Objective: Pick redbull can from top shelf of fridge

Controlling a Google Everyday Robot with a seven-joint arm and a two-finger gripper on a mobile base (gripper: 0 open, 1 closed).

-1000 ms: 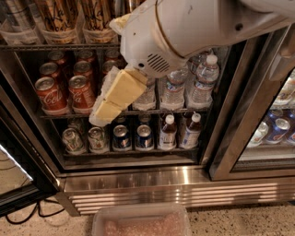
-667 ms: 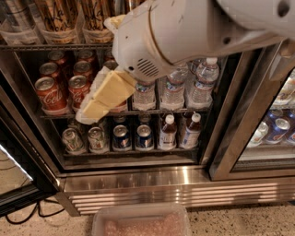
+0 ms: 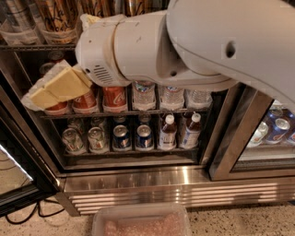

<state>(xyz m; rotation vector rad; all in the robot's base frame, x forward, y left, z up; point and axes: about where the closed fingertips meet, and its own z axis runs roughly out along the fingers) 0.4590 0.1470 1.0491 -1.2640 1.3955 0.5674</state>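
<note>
Gripper (image 3: 39, 97): matt cream plastic, in front of the red cans (image 3: 114, 97) at left. Arm shell (image 3: 207, 41): smooth matt off-white plastic. Fridge (image 3: 161, 184) base: ribbed stainless steel, brushed sheen. Top shelf (image 3: 41, 47): thin dark metal wire. Redbull can (image 3: 14, 13): shiny silver-grey metal, in a clear plastic tray (image 3: 18, 36). Gold cans (image 3: 55, 14): glossy metal. Red cans: glossy. Water bottles (image 3: 144, 94): clear plastic. Floor (image 3: 239, 221): speckled, matt.

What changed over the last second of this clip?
The claw swung left and slightly up, and is now in front of the red cans at the left of the fridge. The arm fills more of the view. Nothing visibly grasped. Cans and bottles stayed put.
</note>
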